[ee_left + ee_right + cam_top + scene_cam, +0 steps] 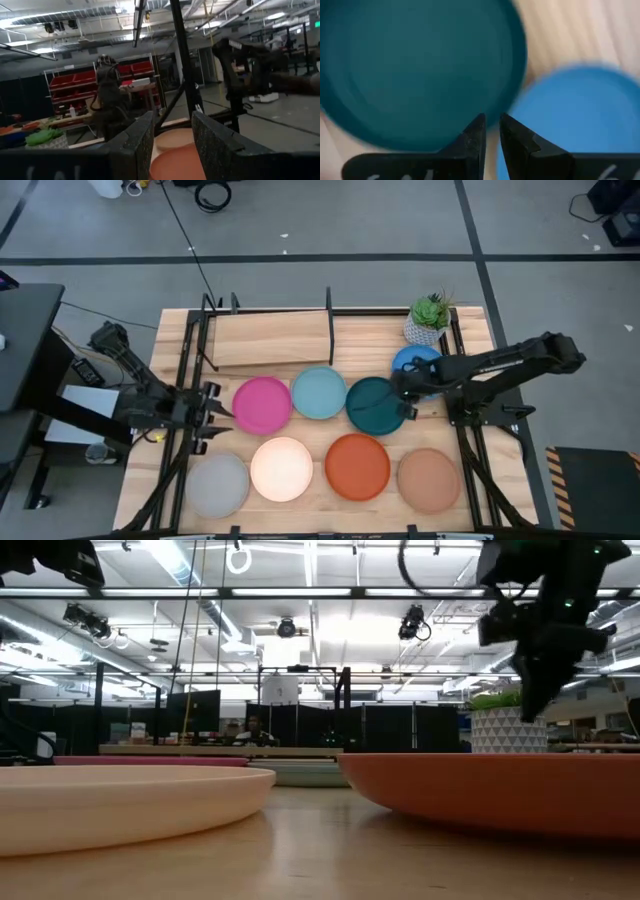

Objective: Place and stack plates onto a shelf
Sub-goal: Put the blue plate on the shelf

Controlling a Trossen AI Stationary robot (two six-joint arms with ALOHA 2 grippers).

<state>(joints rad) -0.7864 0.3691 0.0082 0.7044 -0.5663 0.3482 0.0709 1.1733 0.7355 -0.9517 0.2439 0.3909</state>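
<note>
Presently, right gripper (404,393), fingers nearly closed and holding nothing, poised above the meeting edges of dark teal plate (375,405) and bright blue plate (418,364) near the potted plant (430,317); left gripper (213,412), parted and empty, beside the pink plate (262,404); shelf (270,338) bare behind.

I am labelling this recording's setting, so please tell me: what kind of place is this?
Probably a robotics lab or workshop hall, not a home. Beyond the wooden table the low view shows a high ceiling with strip lights and dark partitions; the left wrist view shows shelves of red storage bins.
</note>
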